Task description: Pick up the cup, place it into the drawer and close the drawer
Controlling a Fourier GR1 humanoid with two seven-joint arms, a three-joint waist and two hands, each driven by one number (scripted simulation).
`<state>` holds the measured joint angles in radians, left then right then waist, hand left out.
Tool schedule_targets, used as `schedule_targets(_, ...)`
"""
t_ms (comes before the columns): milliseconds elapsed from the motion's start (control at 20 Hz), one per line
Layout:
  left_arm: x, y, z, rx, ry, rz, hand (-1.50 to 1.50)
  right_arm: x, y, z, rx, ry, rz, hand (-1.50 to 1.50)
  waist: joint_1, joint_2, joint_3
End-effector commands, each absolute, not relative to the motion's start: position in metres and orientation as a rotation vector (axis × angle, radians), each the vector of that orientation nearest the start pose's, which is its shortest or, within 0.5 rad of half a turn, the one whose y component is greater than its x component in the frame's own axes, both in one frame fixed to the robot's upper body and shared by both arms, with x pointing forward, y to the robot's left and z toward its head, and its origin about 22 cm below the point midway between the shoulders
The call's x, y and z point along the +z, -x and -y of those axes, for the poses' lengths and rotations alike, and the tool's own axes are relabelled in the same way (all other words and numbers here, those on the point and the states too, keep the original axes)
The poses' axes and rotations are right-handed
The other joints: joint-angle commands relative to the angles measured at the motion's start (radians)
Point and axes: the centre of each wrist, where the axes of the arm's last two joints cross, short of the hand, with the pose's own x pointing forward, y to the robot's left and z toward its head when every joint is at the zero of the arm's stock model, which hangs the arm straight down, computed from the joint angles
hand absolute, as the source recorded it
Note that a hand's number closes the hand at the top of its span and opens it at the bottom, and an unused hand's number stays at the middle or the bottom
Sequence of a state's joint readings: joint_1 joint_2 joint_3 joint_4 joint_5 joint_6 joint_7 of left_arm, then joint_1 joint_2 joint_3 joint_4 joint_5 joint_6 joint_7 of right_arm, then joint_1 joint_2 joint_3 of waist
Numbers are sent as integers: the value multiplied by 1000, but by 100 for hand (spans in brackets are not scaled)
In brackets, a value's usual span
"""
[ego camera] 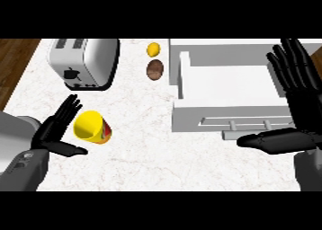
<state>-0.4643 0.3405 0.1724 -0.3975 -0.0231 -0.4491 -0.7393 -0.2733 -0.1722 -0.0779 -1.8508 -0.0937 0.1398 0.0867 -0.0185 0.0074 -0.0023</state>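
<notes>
Sitting on the white marbled tabletop [157, 157], the yellow cup [92, 127] stands upright toward the lower left, right beside the left hand [55, 132], whose fingers [69, 109] are straight and spread with the thumb out, not wrapped around anything. Over on the right, the white drawer [223, 101] is pulled open, and the right hand [303, 105] hangs over its right edge with fingers straight and fanned upward, thumb sticking out to the left, holding nothing. Further back there's a silver toaster [84, 60], plus a small yellow thing [153, 49] and a brown one [155, 69] between toaster and drawer.
</notes>
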Motion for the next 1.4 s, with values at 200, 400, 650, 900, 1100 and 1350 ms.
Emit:
schedule_targets(200, -110, -286, -358, -158, 231, 1652, -150, 152, -276, 241, 278, -80, 2020, -150, -15, 7, -3)
schedule_targets(400, -123, -278, -343, -138, 255, 1668, -150, 136, -276, 250, 290, -88, 1995, -150, -14, 7, -2)
schedule_targets(650, -125, -277, -342, -162, 260, 1674, -150, 141, -268, 258, 295, -105, 1999, -150, -29, 10, -3)
schedule_targets(900, -129, -284, -320, -173, 287, 1670, -150, 156, -274, 255, 293, -87, 2017, -150, -29, 10, -4)
schedule_targets(1100, -125, -284, -331, -171, 326, 1689, -150, 149, -275, 261, 285, -85, 2015, -150, -27, 11, -3)
schedule_targets(1350, -120, -300, -311, -133, 480, 1638, -150, 151, -274, 257, 289, -79, 1992, -150, -28, 10, -3)
